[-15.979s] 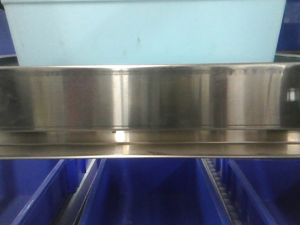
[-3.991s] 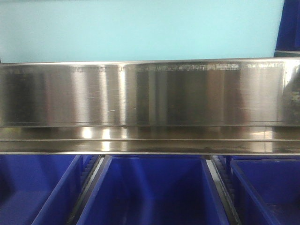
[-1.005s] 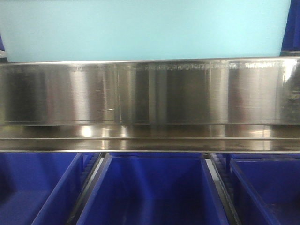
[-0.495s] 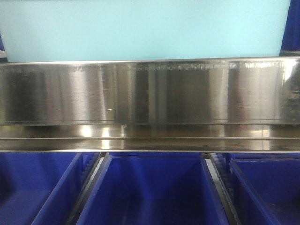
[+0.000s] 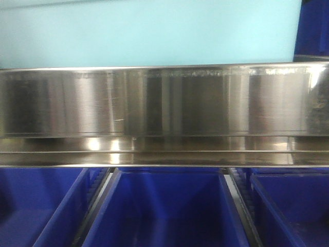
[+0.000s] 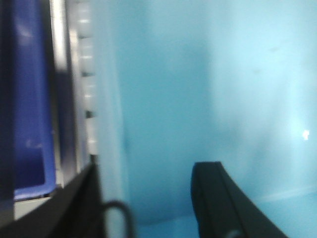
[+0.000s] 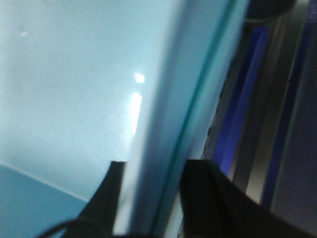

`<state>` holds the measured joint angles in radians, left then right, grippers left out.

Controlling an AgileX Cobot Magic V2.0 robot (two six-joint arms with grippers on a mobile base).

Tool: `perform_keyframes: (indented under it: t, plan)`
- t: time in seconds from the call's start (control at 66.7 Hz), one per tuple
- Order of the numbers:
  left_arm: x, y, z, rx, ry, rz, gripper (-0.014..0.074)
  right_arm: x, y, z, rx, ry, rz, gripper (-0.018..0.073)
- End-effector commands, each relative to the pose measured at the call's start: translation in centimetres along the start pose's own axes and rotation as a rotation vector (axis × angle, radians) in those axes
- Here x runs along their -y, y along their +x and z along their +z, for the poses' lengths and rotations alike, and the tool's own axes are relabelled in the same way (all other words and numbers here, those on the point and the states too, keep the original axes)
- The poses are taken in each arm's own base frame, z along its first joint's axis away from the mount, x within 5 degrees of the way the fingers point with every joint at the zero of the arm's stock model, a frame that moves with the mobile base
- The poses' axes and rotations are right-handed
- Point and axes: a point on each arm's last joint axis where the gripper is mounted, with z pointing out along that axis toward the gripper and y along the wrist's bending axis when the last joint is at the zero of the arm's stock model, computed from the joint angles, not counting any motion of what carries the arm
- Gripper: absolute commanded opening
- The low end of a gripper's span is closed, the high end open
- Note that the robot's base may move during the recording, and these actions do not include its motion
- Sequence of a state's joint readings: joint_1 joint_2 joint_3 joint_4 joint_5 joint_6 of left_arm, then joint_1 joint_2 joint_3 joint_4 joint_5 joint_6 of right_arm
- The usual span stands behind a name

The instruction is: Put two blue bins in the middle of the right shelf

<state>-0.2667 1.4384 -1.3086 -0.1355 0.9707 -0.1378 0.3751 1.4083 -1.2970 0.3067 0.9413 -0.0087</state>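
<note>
Top of front view: light blue bin (image 5: 154, 33) filled upper frame, directly above right shelf (image 5: 164, 103) rail spanning middle. Dark blue bins (image 5: 164, 211) lined bottom edge. Right gripper (image 7: 148, 198) fingers pinched bin rim. Left gripper (image 6: 143, 203) fingers straddled bin wall; contact could not be told.

You see a row of dark blue bins (image 5: 164, 211) across the bottom of the frame, and another dark blue bin (image 5: 313, 28) at upper right.
</note>
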Motion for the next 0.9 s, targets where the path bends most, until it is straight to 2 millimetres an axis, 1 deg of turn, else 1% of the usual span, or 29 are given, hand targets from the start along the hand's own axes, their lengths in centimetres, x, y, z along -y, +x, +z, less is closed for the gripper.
perform_keyframes:
  t: [0.0,0.015,0.03,0.27,0.345,0.45,0.555,0.66,0.75,0.885]
  plan:
    - [-0.5,0.3,0.1,-0.025,-0.039,0.042,-0.0058,-0.3,0.2,0.5,-0.011,-0.025,-0.003,-0.0169]
    - [-0.5,0.3,0.1,-0.025,-0.039,0.042,-0.0097,-0.3,0.2,0.5,-0.011,-0.025,-0.003,-0.0164]
    - [-0.5,0.3,0.1,-0.025,-0.038,0.041,-0.011,-0.3,0.2,0.5,-0.011,-0.025,-0.003,-0.016]
    - [-0.4,0.3,0.0,-0.022,-0.031,0.037,-0.0111,-0.3,0.2,0.4,-0.002,-0.024,-0.005,-0.0153]
    - [-0.3,0.1,-0.4,-0.009,-0.028,0.039,-0.0111,-0.4,0.0,0.1,0.013,-0.025,-0.007,-0.0153]
    - [-0.2,-0.1,-1.5,0.035,-0.02,0.042,-0.0111,-0.7,-0.6,-0.8,0.059,-0.032,-0.016,-0.0153]
    - [0.1,-0.7,-3.1,0.097,-0.009,0.048,-0.0111,-1.1,-1.4,-2.1,0.117,-0.04,-0.028,-0.0153]
    - [0.7,-1.5,-5.2,0.17,0.018,0.048,-0.0111,-1.8,-2.5,-4.0,0.189,-0.053,-0.046,-0.0153]
    - [1.3,-2.3,-7.6,0.247,0.052,0.048,-0.0111,-2.5,-3.7,-6.0,0.26,-0.067,-0.066,-0.0153]
    - [2.2,-3.5,-11.5,0.376,0.109,0.05,-0.0111,-3.8,-5.4,-9.5,0.371,-0.09,-0.101,-0.0153]
